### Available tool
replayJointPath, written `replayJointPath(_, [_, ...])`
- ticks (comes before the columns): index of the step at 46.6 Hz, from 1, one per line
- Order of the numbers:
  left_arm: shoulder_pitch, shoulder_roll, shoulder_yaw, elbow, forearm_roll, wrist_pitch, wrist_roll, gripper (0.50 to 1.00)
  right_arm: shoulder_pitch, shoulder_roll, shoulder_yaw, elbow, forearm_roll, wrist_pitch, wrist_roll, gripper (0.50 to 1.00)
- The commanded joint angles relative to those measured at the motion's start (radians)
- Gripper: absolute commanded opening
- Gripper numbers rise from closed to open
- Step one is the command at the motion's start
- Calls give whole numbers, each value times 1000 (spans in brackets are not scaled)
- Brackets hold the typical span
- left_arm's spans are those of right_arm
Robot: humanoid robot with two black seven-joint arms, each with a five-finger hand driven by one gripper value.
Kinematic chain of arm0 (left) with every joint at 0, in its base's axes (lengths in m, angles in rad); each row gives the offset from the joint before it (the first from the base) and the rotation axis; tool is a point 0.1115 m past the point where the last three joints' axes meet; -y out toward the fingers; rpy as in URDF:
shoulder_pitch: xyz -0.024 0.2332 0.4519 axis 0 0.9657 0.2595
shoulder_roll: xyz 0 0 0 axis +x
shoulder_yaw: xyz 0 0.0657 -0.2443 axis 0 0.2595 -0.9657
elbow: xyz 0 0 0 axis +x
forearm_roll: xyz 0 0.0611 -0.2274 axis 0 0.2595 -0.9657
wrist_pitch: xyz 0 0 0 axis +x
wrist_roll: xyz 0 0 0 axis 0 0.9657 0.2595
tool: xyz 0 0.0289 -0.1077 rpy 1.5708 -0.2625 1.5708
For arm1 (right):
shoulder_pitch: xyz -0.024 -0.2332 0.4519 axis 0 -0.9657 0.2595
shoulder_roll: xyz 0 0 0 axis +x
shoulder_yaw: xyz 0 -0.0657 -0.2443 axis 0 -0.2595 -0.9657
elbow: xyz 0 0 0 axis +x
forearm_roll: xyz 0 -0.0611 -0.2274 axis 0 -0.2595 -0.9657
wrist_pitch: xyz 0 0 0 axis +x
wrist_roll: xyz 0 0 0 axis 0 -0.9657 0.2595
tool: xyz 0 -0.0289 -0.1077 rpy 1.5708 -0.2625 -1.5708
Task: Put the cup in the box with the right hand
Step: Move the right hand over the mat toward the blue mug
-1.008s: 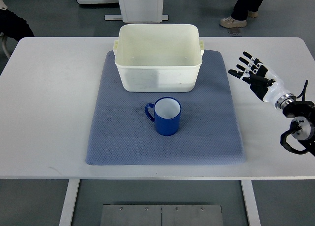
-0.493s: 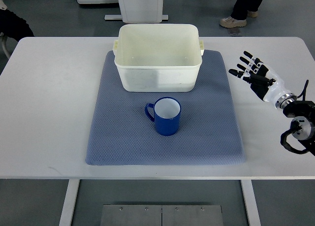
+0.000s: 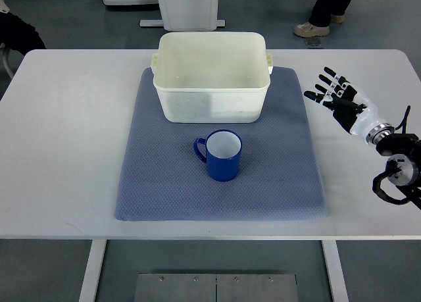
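On the mat [image 3: 164, 183], centre: cup [image 3: 222, 155] upright, handle to picture-left, just in front of the box [image 3: 212, 77] but not touching. Right hand [image 3: 339, 102] over bare table [image 3: 66, 131] beside the mat's right edge, fingers spread, holding nothing, well apart from cup.

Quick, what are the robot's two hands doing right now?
Right hand: open, fingers spread, holding nothing, over the white table.
Left hand: not in view.
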Motion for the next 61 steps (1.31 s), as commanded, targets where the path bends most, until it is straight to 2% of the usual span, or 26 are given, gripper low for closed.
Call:
replayJointPath(1, [0,0,0,0,0,0,0,1000,0,2,0,-2,0,0,0,1000])
replayJointPath(12, [1,0,0,0,0,0,0,1000,9,-2,6,1,0,17,37,1000])
replayJointPath(21, [0,0,0,0,0,0,0,1000,25,-5,28,9,-14,25,38,1000])
replayJointPath(28, [0,0,0,0,0,0,0,1000,32,-2,49,26,-86,60,42,1000])
replayJointPath(61, [0,0,0,0,0,0,0,1000,26,-31,87,293,-299,153,48,1000])
